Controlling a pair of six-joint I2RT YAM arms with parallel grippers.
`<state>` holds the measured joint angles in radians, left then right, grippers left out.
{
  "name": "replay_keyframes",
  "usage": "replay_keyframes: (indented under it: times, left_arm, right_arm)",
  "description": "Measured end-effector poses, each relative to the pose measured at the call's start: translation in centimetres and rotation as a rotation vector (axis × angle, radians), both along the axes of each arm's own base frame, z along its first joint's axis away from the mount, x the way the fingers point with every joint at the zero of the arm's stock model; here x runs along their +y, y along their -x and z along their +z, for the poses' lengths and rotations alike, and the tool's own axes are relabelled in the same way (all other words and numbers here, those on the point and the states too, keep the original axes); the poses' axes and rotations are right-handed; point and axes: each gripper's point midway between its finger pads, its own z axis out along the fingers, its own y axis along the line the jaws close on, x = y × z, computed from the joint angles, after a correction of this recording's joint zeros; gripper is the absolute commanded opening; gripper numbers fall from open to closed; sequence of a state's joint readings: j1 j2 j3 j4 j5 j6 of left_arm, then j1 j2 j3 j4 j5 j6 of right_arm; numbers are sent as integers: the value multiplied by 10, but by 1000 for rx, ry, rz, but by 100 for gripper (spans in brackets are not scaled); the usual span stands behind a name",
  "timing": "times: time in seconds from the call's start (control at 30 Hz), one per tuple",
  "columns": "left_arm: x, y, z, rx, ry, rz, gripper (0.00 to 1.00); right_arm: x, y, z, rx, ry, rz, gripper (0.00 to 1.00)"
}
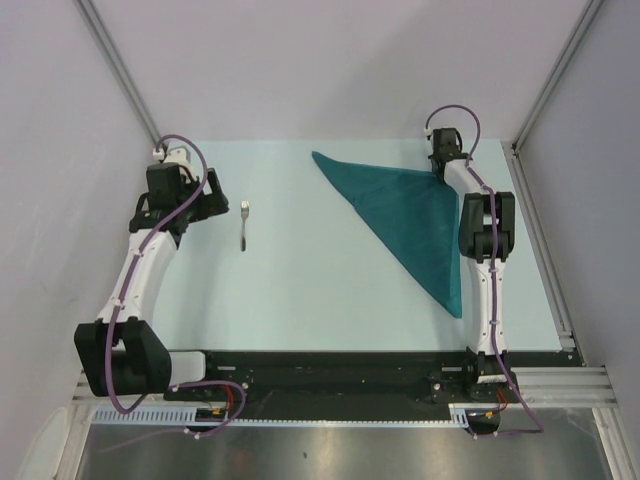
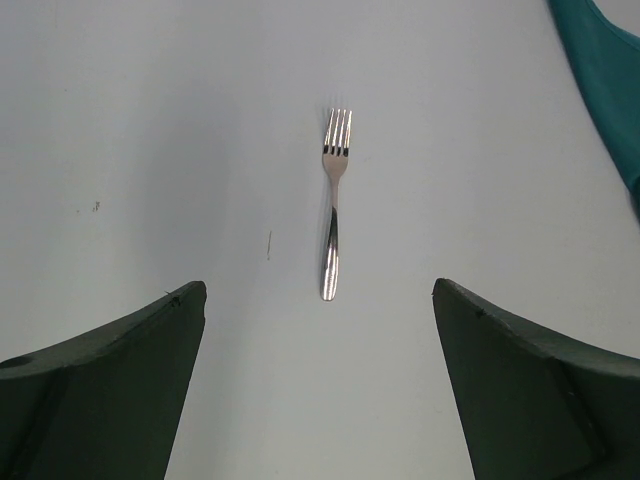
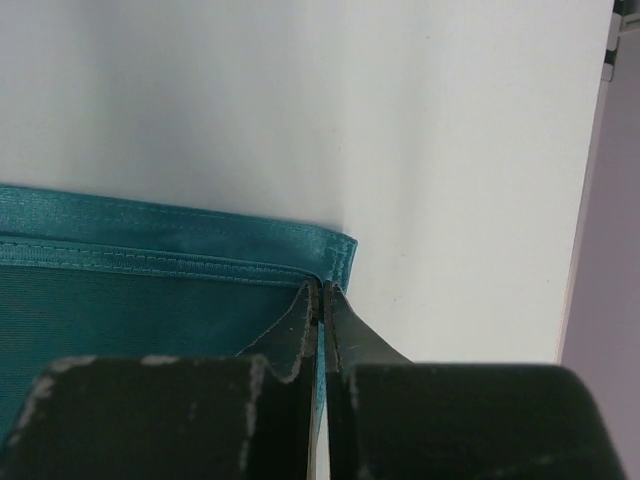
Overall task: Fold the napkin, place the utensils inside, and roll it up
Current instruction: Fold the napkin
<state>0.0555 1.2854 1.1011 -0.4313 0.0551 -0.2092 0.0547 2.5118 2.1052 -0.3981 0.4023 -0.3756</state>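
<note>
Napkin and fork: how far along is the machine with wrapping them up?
Done, it seems: the napkin lies folded into a triangle. In hand: the right claw is shut on its far corner, while the left claw hangs open near the fork. Left to do: the fork lies on the table, apart from the cloth, so it must go inside, and nothing is rolled yet.

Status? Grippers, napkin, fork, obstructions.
Left gripper open, short of fork. Right gripper shut on napkin corner. Napkin folded triangular, fork outside it. Nothing in the way.
</note>
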Motion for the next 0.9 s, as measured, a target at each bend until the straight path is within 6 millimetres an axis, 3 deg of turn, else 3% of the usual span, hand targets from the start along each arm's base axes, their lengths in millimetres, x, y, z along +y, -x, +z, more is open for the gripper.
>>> replay_keyframes:
  times: [0.33,0.67,0.73,0.9]
  left_arm:
    - [0,-1,-3,10,1,0,100]
    - [0,-1,-8,26,1,0,100]
    - [0,-1,-9,27,1,0,100]
    - [0,-1,-10,30,2,-1,100]
  right_arm:
    - [-5,-8,8,-33,43,4,0]
    - [-6,-14,2,-39,61,14,2]
    - [-5,-16,0,-39,65,17,13]
    - [-1,-21,4,-53,67,22,57]
